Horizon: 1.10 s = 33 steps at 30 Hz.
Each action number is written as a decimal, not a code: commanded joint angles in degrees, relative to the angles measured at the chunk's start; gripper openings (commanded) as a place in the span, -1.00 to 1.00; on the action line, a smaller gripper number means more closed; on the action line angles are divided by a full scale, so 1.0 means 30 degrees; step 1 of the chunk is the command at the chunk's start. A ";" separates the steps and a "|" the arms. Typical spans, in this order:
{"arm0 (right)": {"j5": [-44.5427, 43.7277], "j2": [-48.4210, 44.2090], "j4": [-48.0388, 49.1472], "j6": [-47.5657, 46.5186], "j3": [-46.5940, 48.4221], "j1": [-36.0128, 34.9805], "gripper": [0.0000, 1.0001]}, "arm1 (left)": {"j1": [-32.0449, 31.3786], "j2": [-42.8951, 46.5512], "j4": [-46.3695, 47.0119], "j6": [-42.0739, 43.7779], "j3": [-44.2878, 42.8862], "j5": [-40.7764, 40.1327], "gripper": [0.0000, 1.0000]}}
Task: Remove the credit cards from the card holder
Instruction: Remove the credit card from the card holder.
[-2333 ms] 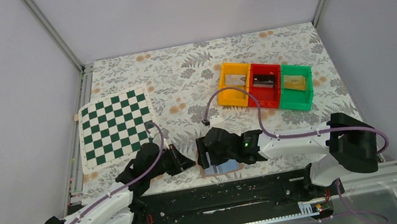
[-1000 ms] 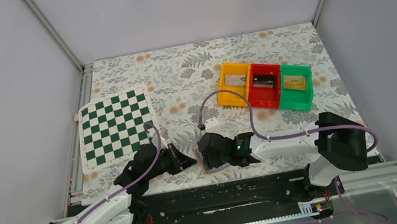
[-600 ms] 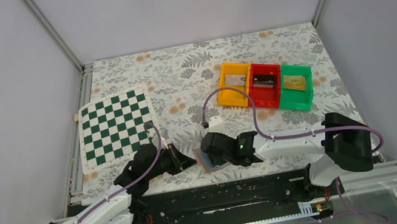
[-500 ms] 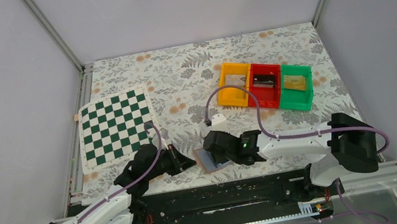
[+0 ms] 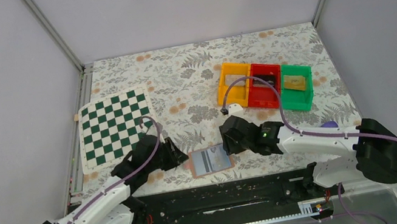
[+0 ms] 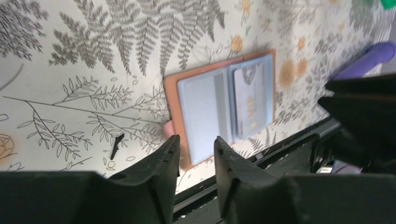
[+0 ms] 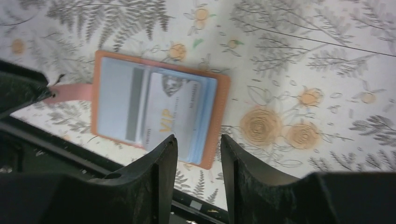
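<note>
The tan card holder [image 5: 211, 160] lies open and flat on the flowered tablecloth near the front edge, pale blue inside. A whitish credit card [image 7: 170, 112] marked VIP sits in its right-hand pocket, with blue card edges behind it; the same card shows in the left wrist view [image 6: 252, 100]. A pink strap sticks out of the holder's left side [image 7: 70, 92]. My left gripper [image 5: 182, 155] hovers just left of the holder [image 6: 205, 109], open and empty [image 6: 196, 142]. My right gripper [image 5: 227, 144] stands just right of the holder, also open and empty [image 7: 198, 140].
A green-and-white chessboard [image 5: 115, 126] lies at the left. Orange [image 5: 234, 84], red [image 5: 264, 85] and green [image 5: 295, 87] bins stand in a row at the back right. The black front rail [image 5: 228, 190] runs just below the holder.
The holder was partly hidden under the right gripper; now it lies open on the cloth. The left gripper has opened and let go, and the right gripper has drawn back to the right.
</note>
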<state>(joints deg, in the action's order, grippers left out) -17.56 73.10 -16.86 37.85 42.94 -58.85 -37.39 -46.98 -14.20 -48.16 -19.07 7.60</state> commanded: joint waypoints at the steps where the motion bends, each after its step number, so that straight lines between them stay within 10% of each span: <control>1: 0.3323 -0.0179 0.2061 -0.0881 0.0142 0.0311 -0.10 | 0.0106 -0.0785 -0.1155 0.0340 -0.2393 -0.1716 -0.27; 14: 0.7014 0.2366 0.7141 0.0210 -0.1714 0.1820 -0.59 | -0.0317 -0.1652 0.8486 -0.1822 0.1420 0.3319 -0.20; 33: 0.6791 0.3154 1.1005 0.2863 -0.5723 0.1980 -0.71 | -0.3418 -0.7422 1.4147 -0.2723 0.2239 -0.0321 -0.20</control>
<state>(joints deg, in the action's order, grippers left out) 3.31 82.13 16.40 45.06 27.79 -53.21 -46.59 -67.05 20.27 -55.07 -12.71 9.96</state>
